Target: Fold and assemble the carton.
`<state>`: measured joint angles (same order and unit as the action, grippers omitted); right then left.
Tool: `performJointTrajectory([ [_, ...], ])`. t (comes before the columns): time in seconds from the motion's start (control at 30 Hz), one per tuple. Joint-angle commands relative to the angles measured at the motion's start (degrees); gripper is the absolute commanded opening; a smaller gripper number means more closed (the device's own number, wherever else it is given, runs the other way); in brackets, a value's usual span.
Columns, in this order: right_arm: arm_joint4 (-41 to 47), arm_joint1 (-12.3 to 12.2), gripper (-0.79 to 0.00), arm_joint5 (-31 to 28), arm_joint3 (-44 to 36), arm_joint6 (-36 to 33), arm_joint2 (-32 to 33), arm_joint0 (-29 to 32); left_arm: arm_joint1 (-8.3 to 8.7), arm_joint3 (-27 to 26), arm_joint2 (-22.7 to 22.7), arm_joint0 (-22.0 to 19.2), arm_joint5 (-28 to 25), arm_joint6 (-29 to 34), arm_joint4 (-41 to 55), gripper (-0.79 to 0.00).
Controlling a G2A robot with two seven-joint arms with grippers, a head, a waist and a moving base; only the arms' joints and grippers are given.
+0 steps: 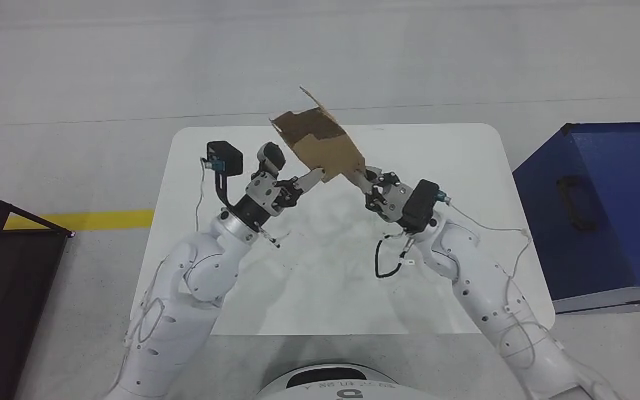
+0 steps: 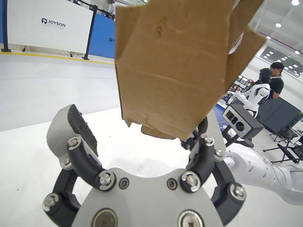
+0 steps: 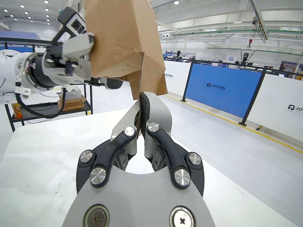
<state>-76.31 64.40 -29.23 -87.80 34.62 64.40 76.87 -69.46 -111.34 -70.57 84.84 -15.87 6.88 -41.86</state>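
Note:
A brown cardboard carton (image 1: 320, 145), partly unfolded with loose flaps, is held in the air over the far side of the white table (image 1: 330, 285). My right gripper (image 3: 142, 101) is shut on the thin edge of a lower flap of the carton (image 3: 123, 38), at its right side (image 1: 371, 181). My left gripper (image 2: 139, 119) is open at the carton's (image 2: 172, 72) other side, jaws spread wide. One finger (image 3: 88, 41) is near the carton's bottom edge; the other finger (image 3: 112, 83) is clear of the carton. In the top view, the left gripper (image 1: 292, 166) is at the carton's lower left.
A blue box (image 1: 580, 215) stands on the floor to the table's right. A dark frame (image 1: 25, 270) sits at the left, beside a yellow floor line (image 1: 100, 218). A black cart with flat cartons (image 3: 71, 103) stands to the left of the table. The near table surface is bare.

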Motion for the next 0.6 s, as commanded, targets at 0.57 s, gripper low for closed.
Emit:
performJointTrajectory([
  [0.57, -10.60, -1.15, -0.785, 9.64, 2.26, -1.40, 6.01, 2.83, 1.24, -10.90, -10.90, 3.63, 4.93, 1.35, -12.60, 0.000],
])
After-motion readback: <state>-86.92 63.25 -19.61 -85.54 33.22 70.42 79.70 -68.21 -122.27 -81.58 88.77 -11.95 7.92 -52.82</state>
